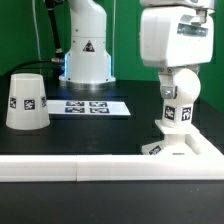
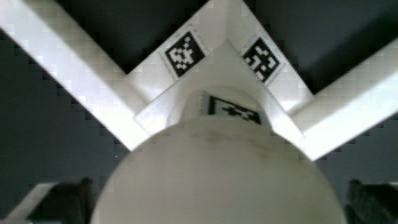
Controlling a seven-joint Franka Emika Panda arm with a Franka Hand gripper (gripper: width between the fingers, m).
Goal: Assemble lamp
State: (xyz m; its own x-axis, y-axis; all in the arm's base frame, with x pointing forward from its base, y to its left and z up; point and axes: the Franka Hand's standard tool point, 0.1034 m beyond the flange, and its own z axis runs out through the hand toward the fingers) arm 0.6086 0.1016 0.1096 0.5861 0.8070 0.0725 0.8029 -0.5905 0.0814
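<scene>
The ball-shaped bulb (image 1: 179, 112) stands upright on the flat square base (image 1: 183, 148) at the exterior view's right, against the white rail. My gripper (image 1: 180, 92) is directly above it, with a finger on each side of the bulb's upper part. In the wrist view the bulb (image 2: 221, 170) fills the middle and the tagged base (image 2: 217, 60) lies beyond it. Dark fingers (image 2: 68, 200) flank the bulb with a thin gap on each side, so the gripper looks open. The cone shade (image 1: 27, 100) stands on the table at the exterior view's left.
The marker board (image 1: 90, 106) lies flat mid-table. The robot's base (image 1: 86, 50) stands behind it. A white rail (image 1: 110, 168) runs along the front edge and meets another rail in a corner, which also shows in the wrist view (image 2: 80, 75).
</scene>
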